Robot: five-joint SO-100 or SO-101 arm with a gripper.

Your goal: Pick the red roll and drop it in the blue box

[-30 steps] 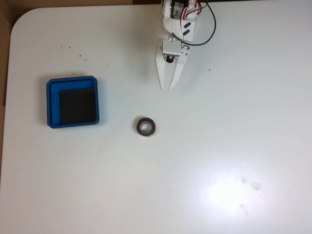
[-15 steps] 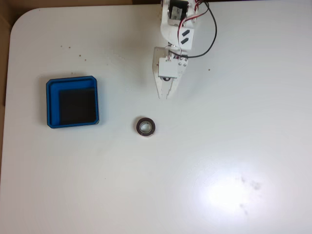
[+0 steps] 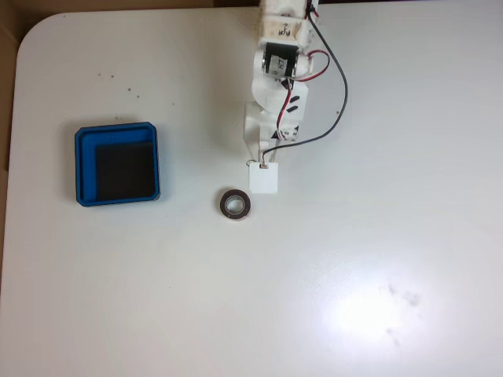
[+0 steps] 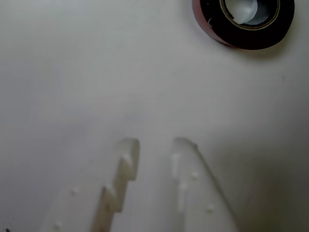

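Gripper (image 4: 154, 145) over table (image 3: 377, 236), fingers closed, empty, red roll (image 4: 244, 24) just ahead; blue box (image 3: 117, 163) waits leftward, fixed view.

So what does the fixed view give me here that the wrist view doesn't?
The fixed view alone shows the blue box lying left of the red roll, the arm's body with its wiring, and the table's edges. The wrist view alone shows the gripper: pale fingers closed, nothing held, the roll ahead and to the right. Both show the roll flat on the white table, untouched.
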